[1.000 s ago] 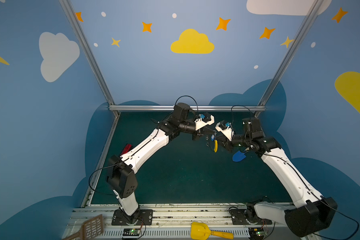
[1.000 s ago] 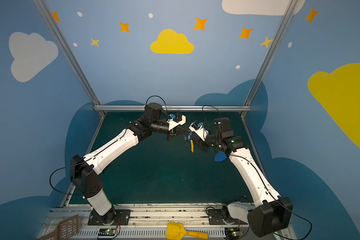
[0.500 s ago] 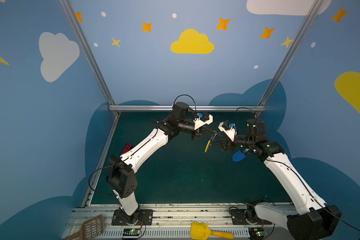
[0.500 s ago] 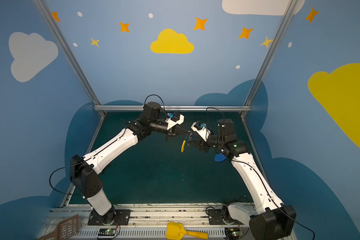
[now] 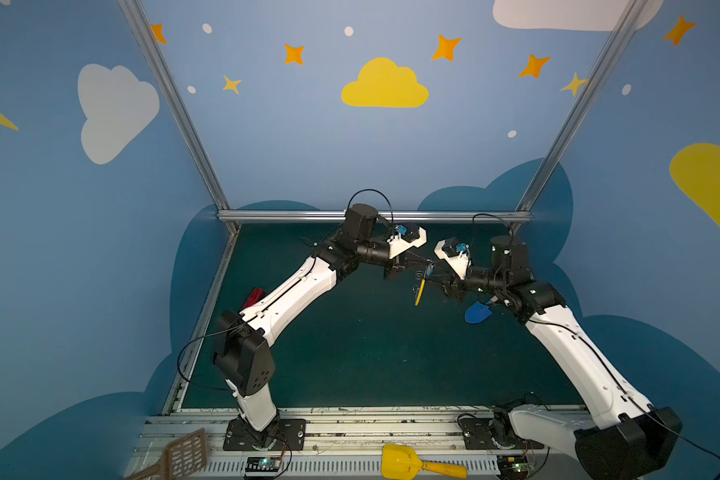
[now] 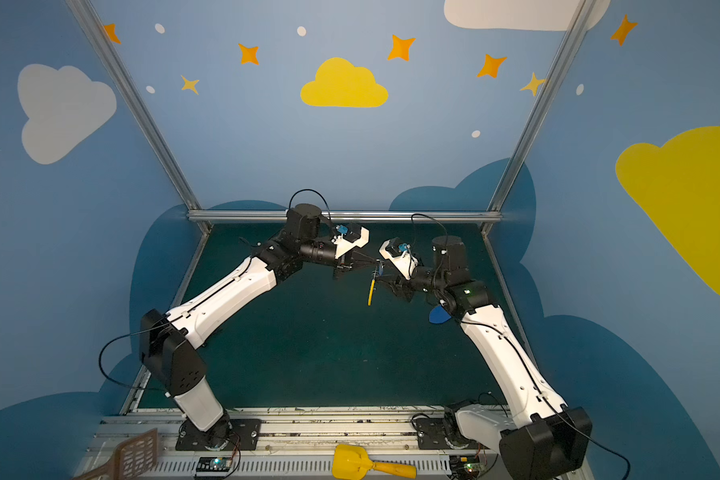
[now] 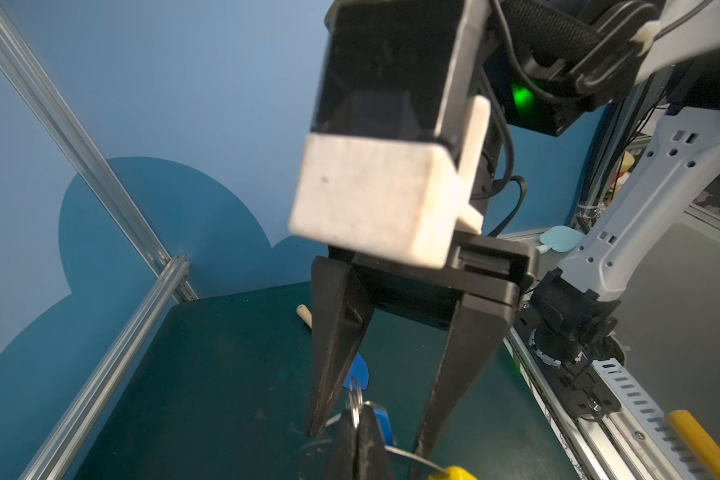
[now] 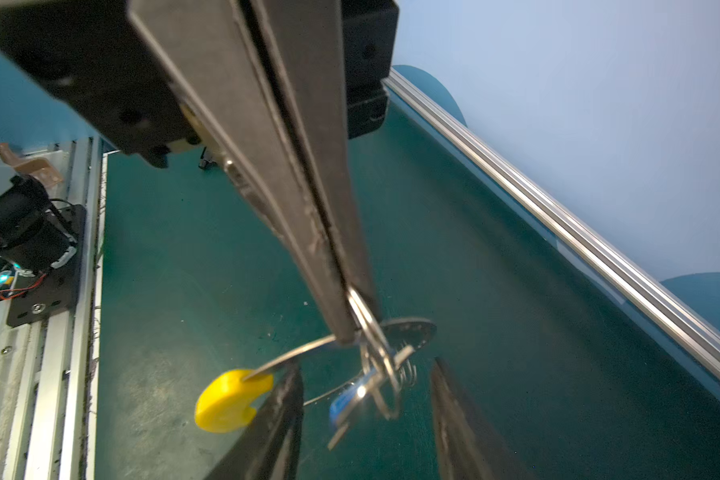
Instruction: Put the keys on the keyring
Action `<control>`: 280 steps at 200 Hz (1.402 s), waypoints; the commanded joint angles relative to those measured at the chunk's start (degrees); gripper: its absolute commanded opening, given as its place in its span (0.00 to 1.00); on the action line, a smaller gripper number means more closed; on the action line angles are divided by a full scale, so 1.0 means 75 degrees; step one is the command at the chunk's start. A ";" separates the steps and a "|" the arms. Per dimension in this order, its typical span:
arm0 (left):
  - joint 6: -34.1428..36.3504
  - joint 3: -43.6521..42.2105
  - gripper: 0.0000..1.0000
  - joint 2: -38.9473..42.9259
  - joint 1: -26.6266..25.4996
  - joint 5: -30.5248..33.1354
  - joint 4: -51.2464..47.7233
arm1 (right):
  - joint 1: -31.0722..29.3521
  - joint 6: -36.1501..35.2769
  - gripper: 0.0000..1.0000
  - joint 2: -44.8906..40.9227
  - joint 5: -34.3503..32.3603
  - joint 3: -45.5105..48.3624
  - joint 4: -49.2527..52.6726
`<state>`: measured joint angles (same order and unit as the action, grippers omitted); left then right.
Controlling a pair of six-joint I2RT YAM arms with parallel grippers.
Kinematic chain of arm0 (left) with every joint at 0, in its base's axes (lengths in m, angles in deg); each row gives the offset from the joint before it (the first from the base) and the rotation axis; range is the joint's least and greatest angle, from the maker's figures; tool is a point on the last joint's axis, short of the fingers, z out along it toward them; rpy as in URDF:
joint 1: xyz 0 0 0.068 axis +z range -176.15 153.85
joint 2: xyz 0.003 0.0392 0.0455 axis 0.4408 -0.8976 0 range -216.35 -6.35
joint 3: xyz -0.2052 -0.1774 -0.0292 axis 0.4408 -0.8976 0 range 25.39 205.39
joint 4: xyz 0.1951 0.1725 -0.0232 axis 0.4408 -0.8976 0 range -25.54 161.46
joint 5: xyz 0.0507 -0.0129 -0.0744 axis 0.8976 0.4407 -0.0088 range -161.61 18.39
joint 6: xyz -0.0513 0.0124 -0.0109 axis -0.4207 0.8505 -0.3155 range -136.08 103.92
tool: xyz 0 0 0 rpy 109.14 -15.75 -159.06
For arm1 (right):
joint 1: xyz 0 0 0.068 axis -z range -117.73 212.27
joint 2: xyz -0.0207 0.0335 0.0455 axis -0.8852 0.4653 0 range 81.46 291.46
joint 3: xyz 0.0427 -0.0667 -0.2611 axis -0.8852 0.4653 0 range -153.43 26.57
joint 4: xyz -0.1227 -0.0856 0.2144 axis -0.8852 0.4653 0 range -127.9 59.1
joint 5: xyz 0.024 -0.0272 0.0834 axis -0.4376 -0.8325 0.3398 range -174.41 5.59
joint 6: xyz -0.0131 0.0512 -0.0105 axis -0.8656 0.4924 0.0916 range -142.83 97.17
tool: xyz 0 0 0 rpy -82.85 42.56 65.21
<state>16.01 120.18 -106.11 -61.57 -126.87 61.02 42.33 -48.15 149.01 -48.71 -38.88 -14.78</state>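
**Left claw** point(image 8: 344, 334): jaws pressed flat together, tips pinching the rim of the keyring point(image 8: 287, 357). The hoop is held off the desk point(image 8: 184, 249). In both top views it hangs edge-on below the claw tips, with the yellow sleeve point(image 8: 225, 401) at the low end.

**Keys** point(image 8: 350, 405): right at the left claw's tips, dangling just under the pinch. The small wire ring lies against the hoop beside the tips, and the blue tag and silver blade hang from it. The ring looks looped round the rim. The wrist views are blurred there, so it cannot be told whether it is fully threaded or only caught at the pinch.

**Right claw** point(image 7: 368, 442): faces the left claw tip to tip, jaws apart at a middling width. One finger point(image 8: 285, 415) stands on either side of the hanging keys. No contact shows, and it grips nothing.

**Progress (judged):** late stage.
- Done: the hoop is lifted and steadied, and the keys are up at the hoop, apparently carried by it rather than by the right claw.
- Left: confirm the small ring is properly on the hoop, settle it away from the left claw's pinch, then lower the lot.

A blue toy shovel point(image 5: 478, 311) lies on the desk behind the right claw, taking no part.
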 commanded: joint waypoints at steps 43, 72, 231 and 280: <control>-0.0125 -0.0185 0.04 0.0174 -0.0020 0.0343 0.0267 | -0.0208 0.0403 0.34 -0.0188 -0.1225 0.0179 -0.0486; -0.0182 -0.0183 0.04 0.0174 -0.0012 0.0403 0.0290 | -0.0246 0.0330 0.19 -0.0235 -0.1164 0.0218 -0.0432; -0.2161 -0.0813 0.04 0.0276 -0.0001 0.0404 0.2447 | -0.0962 -0.0696 0.02 -0.0553 -0.2501 0.0670 -0.0773; -0.2816 -0.0961 0.04 0.0119 -0.0012 0.0057 0.3248 | -0.0986 -0.0783 0.03 -0.0581 -0.2363 0.0688 -0.0928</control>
<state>-1.30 112.72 -105.89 -61.57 -124.12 78.90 35.29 -53.31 145.80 -67.26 -34.44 -20.60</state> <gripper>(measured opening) 0.047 0.074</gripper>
